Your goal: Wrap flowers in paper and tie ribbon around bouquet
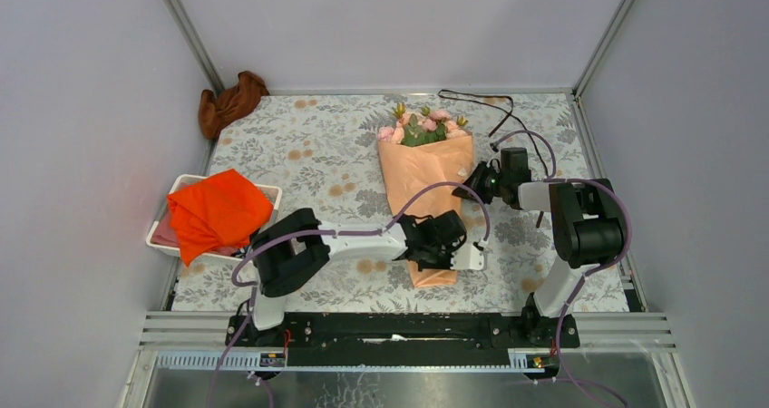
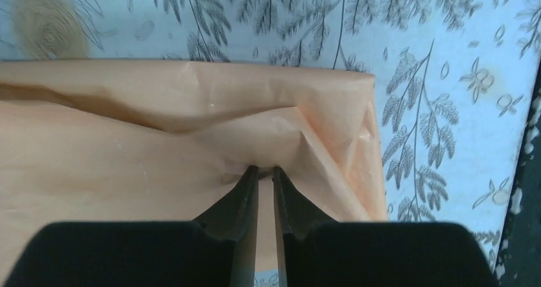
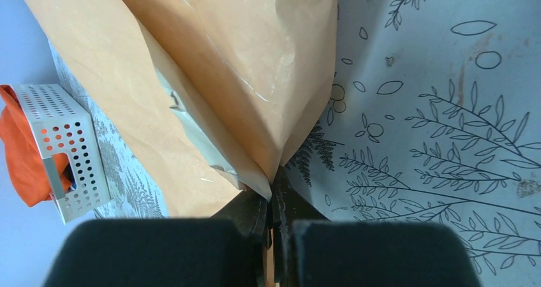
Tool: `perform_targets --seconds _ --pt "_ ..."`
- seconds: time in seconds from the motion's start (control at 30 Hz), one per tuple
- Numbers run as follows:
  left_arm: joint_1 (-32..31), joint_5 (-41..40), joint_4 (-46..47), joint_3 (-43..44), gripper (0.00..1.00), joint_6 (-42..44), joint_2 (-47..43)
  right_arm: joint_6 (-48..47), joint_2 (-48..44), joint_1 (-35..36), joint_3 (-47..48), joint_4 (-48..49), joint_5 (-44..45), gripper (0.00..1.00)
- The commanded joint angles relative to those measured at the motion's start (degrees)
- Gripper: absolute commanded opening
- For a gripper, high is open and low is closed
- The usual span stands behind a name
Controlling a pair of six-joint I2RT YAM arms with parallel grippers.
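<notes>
The bouquet lies on the floral tabletop, with pink flowers and green leaves at its far end. The peach-orange paper is wrapped round it as a cone. My left gripper sits over the cone's near, narrow end. In the left wrist view its jaws stand nearly closed, pinching a pucker of paper. My right gripper is at the cone's right edge, shut on a folded flap of paper. The thin dark ribbon lies loose at the back right, apart from both grippers.
A white perforated basket holding a bright orange cloth stands at the left, and the basket also shows in the right wrist view. A brown cloth lies in the back left corner. Grey walls enclose the table.
</notes>
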Motion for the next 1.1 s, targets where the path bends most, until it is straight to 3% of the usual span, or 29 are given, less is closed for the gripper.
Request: perform_targets --seconds 0.0,0.2,0.43,0.53,0.63,0.73,0.9,1.07 --pt "-3.63 -2.55 4.83 -0.05 0.19 -2.43 1.92 0.17 -2.57 0.11 -0.25 2.24 1.37 0.00" --pt "-8.01 -2.54 7.17 -3.13 0.24 -2.47 2.58 0.71 -2.31 0.09 -1.11 3.49 1.53 0.00" --pt "-9.47 -2.62 3.11 -3.11 0.57 -3.61 -3.29 1.59 -3.02 0.22 -1.56 2.94 2.11 0.00" --pt "-7.27 -2.10 -0.07 -1.94 0.69 -3.98 -7.95 2.03 -4.16 0.94 -1.96 3.13 1.38 0.00" --pt "-0.07 3.21 -5.20 1.90 0.72 -7.37 -10.28 2.16 -6.12 1.87 -2.34 2.79 1.19 0.00" --pt "11.55 9.35 -7.48 5.18 0.72 -13.40 -11.46 2.83 -8.51 2.39 -2.81 2.59 1.45 0.00" --pt "29.70 12.32 1.61 1.93 0.80 -31.39 -11.21 4.00 -11.55 3.50 -4.17 3.13 3.31 0.00" --pt "37.72 14.66 7.87 -0.89 0.84 -40.74 -7.03 4.55 -10.98 4.66 -4.90 4.07 3.82 0.00"
